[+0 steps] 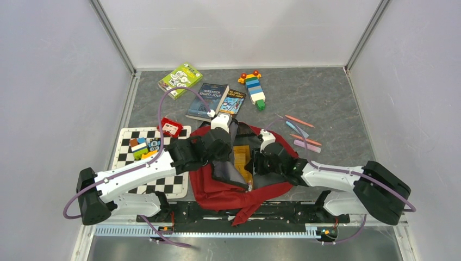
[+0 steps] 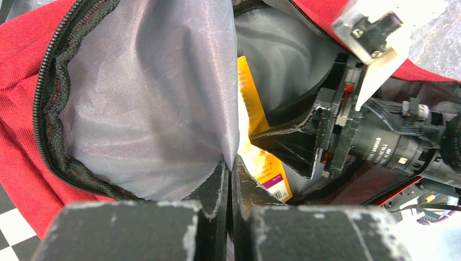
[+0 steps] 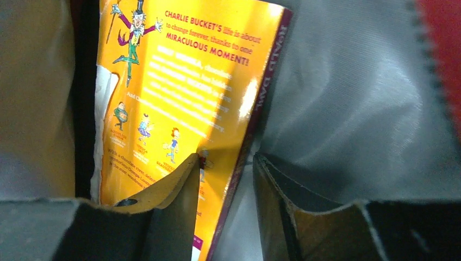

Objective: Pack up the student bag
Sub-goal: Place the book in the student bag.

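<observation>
The dark-red student bag (image 1: pixel 225 193) lies open at the near middle of the table, grey lining up. My left gripper (image 1: pixel 227 166) is shut on the edge of the grey lining flap (image 2: pixel 147 109) and holds the mouth open; its tips show in the left wrist view (image 2: pixel 229 163). A yellow paperback (image 1: pixel 242 157) stands inside the bag (image 2: pixel 262 160). My right gripper (image 1: pixel 256 161) is inside the bag, jaws apart (image 3: pixel 225 157). The book's spine edge (image 3: pixel 179 81) sits between its fingers, with a gap to the right finger. Grey lining (image 3: pixel 348 109) is behind.
Behind the bag lie a green box (image 1: pixel 180 79), two books (image 1: pixel 207 100) (image 1: pixel 234 102) and a toy brick figure (image 1: pixel 253 88). A small red box (image 1: pixel 171 128) and coloured blocks (image 1: pixel 142 147) sit on a chessboard (image 1: pixel 128 138) at left. Pens (image 1: pixel 301 130) lie at right.
</observation>
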